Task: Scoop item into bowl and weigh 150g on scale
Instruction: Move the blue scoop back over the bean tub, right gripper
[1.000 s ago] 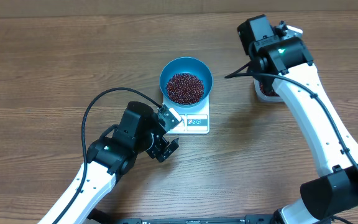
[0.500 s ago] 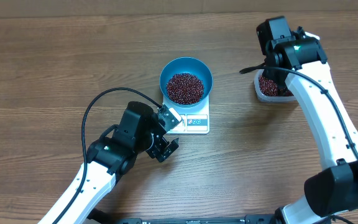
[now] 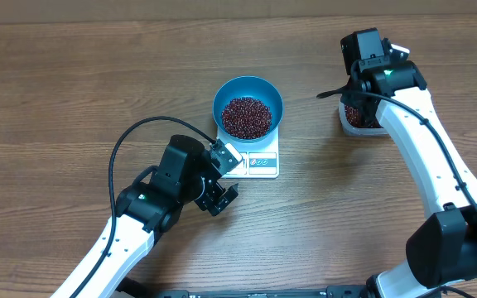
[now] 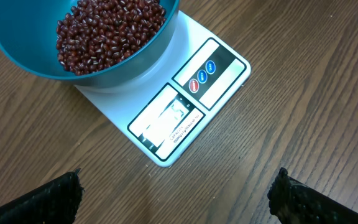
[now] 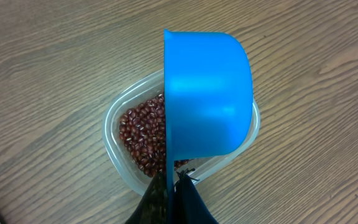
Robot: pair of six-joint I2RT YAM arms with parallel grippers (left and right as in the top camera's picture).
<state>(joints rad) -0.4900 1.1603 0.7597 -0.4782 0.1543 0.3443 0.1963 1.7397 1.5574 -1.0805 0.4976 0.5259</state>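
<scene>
at far left, find the left gripper [image 3: 227, 177] spread to full width, holding nothing, hovering just beside the display edge of the scale [image 4: 225, 78]. read nothing off the display [image 4: 166, 119]: too blurred to tell. next, locate the bowl [image 4: 17, 43] seated on the scale platform and carrying a broad heap of beans [image 4: 107, 28] below the rim. treat the beans as hard, light, free-rolling grains: impossible to pinch one by one, apt to spill or bounce off any tilted edge, so move only inside a container. treat the bowl as rigid, smooth and probably slippery; for any lift, clamp across the rim wall, never the rounded underside, and avoid nudging during weighing. further right, across bare table [image 3: 313, 207], locate the clear tub [image 5: 112, 134], well apart from the scale and holding a second lot of beans [image 5: 140, 134]. directly above the tub, find the scoop [image 5: 207, 93] turned on its side, open face edge-on to the wrist camera; cannot tell whether loaded. note the right gripper [image 5: 173, 196] pressed together on the scoop handle. judge the scoop as stiff, light plastic; grip by the handle only and carry level when full.
</scene>
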